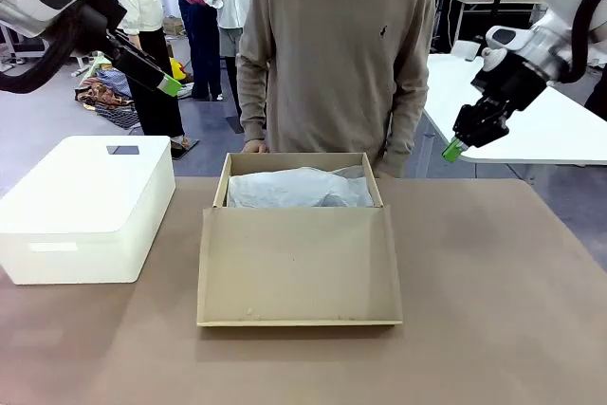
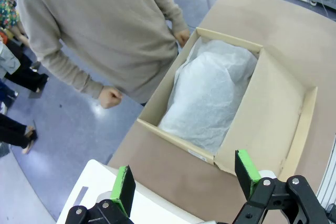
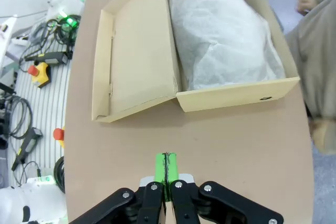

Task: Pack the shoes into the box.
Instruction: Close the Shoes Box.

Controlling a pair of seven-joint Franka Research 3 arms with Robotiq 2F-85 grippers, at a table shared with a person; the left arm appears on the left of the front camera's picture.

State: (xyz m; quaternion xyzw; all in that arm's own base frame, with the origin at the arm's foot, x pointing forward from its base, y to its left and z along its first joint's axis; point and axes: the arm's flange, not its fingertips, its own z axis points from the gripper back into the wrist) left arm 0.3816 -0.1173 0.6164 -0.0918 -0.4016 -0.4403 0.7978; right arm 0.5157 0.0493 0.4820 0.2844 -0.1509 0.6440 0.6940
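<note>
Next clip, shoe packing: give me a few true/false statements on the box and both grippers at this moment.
1. The box has its lid folded open onto the table. True.
2. White tissue paper lies inside the box. True.
3. The right gripper has its fingers spread wide. False: the right gripper's fingers are pressed together, holding nothing.
4. The left gripper clamps the tissue paper. False: the left gripper is open, above the table, holding nothing.
5. The white container stands on the robot's right of the box. False: the white container is on the robot's left.
</note>
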